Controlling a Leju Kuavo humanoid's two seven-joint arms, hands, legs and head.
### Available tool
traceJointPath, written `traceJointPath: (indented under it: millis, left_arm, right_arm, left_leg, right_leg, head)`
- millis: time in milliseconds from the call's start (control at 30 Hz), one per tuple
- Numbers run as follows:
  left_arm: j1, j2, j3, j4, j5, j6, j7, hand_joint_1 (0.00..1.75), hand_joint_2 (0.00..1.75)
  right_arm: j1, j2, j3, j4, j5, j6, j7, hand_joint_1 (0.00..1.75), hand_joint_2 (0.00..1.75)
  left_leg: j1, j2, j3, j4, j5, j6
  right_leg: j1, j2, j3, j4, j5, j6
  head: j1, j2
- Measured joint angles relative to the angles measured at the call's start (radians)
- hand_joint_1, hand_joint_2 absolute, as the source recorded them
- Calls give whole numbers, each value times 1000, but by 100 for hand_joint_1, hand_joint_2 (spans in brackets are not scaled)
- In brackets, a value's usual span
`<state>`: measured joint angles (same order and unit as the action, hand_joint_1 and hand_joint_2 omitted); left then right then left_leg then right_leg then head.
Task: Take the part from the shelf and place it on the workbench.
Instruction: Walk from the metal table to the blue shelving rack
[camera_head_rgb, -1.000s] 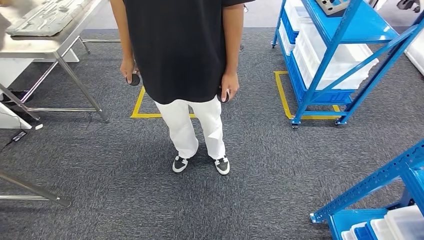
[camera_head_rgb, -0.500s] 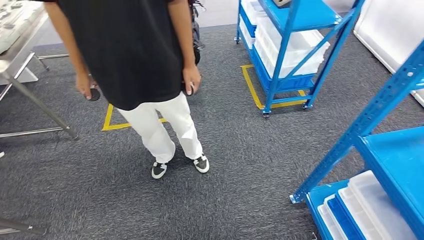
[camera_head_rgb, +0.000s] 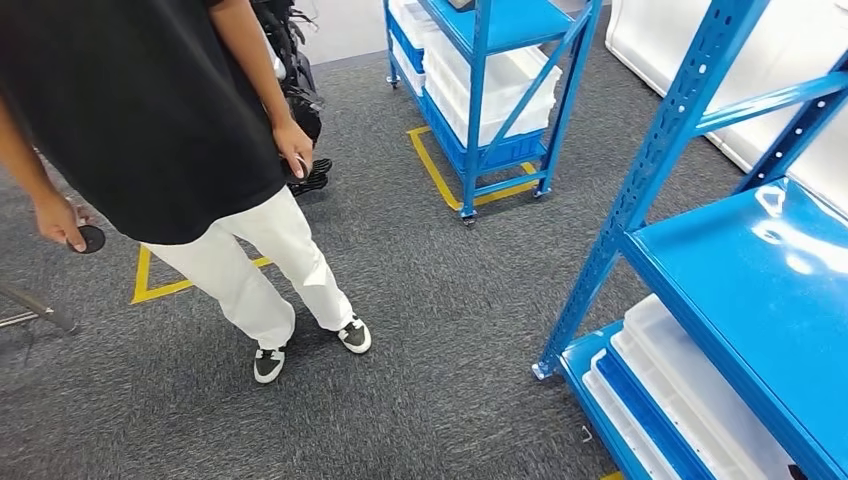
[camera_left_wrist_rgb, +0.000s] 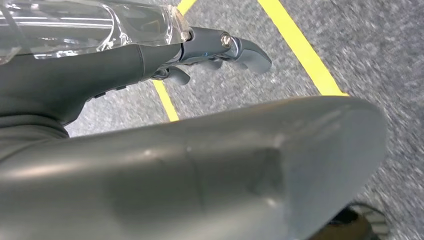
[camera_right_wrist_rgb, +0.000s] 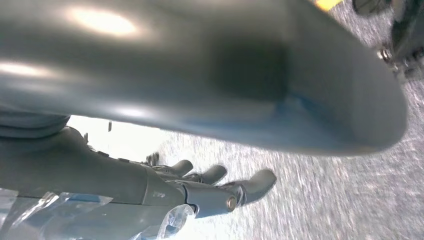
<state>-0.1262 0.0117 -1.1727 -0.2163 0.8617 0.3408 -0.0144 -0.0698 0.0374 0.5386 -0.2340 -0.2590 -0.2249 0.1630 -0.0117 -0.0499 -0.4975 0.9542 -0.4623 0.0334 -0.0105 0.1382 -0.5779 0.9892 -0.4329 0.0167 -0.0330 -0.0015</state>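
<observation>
Meanwhile, from the head camera I see a blue shelf (camera_head_rgb: 760, 290) at four o'clock, white trays (camera_head_rgb: 690, 400) beneath it, and a person (camera_head_rgb: 150, 130) at ten o'clock; I cannot spot the part. At the left wrist, my left hand (camera_left_wrist_rgb: 220, 50) hangs with fingers extended, holding nothing. At the right wrist, my right hand (camera_right_wrist_rgb: 215, 187) likewise hangs loose and empty. I judge pickup and placement both remain.

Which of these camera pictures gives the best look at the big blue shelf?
The head view: the blue shelf stands at the right, with its upright, its shiny blue deck and white trays below. The right wrist view gives a blurred bluish patch, perhaps the shelf; the left wrist view faces carpet and yellow tape.
</observation>
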Motion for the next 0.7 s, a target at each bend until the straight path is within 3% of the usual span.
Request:
traceJointPath:
  millis: [33, 100, 167, 233, 267, 300, 333, 367, 400, 467, 533, 600, 667, 700]
  left_arm:
    - [-2, 0, 0, 0, 1, 3, 2, 0, 0]
    - [-5, 0, 0, 0, 6, 7, 12, 0, 0]
    - [-4, 1, 0, 0, 14, 8, 30, 0, 0]
    - [1, 1, 0, 0, 17, 7, 44, 0, 0]
    - [3, 1, 0, 0, 17, 7, 48, 0, 0]
    - [3, 1, 0, 0, 17, 8, 51, 0, 0]
    - [3, 1, 0, 0, 17, 8, 53, 0, 0]
    - [2, 2, 0, 0, 16, 8, 54, 0, 0]
    - [2, 5, 0, 0, 15, 10, 54, 0, 0]
    - [0, 11, 0, 0, 13, 14, 55, 0, 0]
    - [-2, 12, 0, 0, 13, 20, 54, 0, 0]
    - [-3, 12, 0, 0, 12, 25, 51, 0, 0]
    - [-3, 12, 0, 0, 12, 26, 48, 0, 0]
    - [-2, 12, 0, 0, 12, 27, 47, 0, 0]
  right_arm:
    - [2, 0, 0, 1, 1, 1, 3, 0, 0]
    - [5, 0, 0, 3, 3, 2, 10, 0, 0]
    - [3, 0, 0, 3, 4, 4, 16, 0, 0]
    - [3, 0, 0, 3, 4, 5, 18, 0, 0]
    - [3, 0, 0, 3, 3, 5, 19, 0, 0]
    - [3, 0, 0, 3, 2, 5, 19, 0, 0]
    - [3, 0, 0, 3, 1, 5, 19, 0, 0]
    - [3, 0, 0, 3, 0, 5, 19, 0, 0]
    - [2, 3, 0, 3, -1, 6, 18, 0, 0]
    - [1, 7, 0, 3, -1, 7, 17, 0, 0]
    - [0, 6, 0, 3, -2, 8, 16, 0, 0]
    - [-1, 7, 0, 3, -3, 8, 15, 0, 0]
    - [-4, 7, 0, 3, -5, 8, 15, 0, 0]
    - [-5, 7, 0, 3, -7, 8, 15, 0, 0]
  left_leg:
    - [1, 11, 0, -5, 4, 0]
    - [3, 34, -2, -14, 13, 9]
    - [6, 59, -5, -18, 17, 18]
    - [9, 88, -7, -18, 18, 18]
    - [13, 102, -8, -17, 18, 17]
    - [19, 114, -7, -16, 17, 13]
    - [25, 125, -7, -13, 15, 6]
    - [28, 134, -7, -5, 10, -4]
    - [30, 143, -9, 7, 2, -16]
    - [26, 155, -11, 25, -10, -31]
    - [29, 165, -6, 27, -14, -34]
    - [37, 134, -11, 52, -40, -38]
    - [39, 85, -53, 153, -105, -40]
    - [37, 72, -87, 227, -140, -37]
  right_leg:
    - [-1, 5, -4, 2, 1, 3]
    - [1, -30, -23, 35, -23, 7]
    - [5, -95, -72, 147, -94, 10]
    - [0, -122, -124, 275, -153, 20]
    - [-4, -126, -130, 299, -156, 26]
    - [-10, -131, -115, 279, -138, 34]
    - [-17, -142, -81, 221, -108, 43]
    - [-24, -166, -41, 147, -80, 56]
    - [-30, -187, -9, 85, -60, 61]
    - [-33, -207, 14, 36, -53, 54]
    - [-29, -183, 9, 42, -54, 32]
    - [-27, -161, 6, 41, -49, 18]
    - [-24, -139, 0, 40, -43, 7]
    - [-21, -125, -4, 40, -40, 2]
  head:
    - [0, 0]
    - [1, 0]
    - [4, 0]
    - [5, 0]
    - [5, 0]
    - [5, 0]
    - [5, 0]
    - [6, 0]
    - [8, 0]
    - [6, 0]
    - [0, 0]
    - [-1, 0]
    - [-3, 0]
    - [-4, 0]
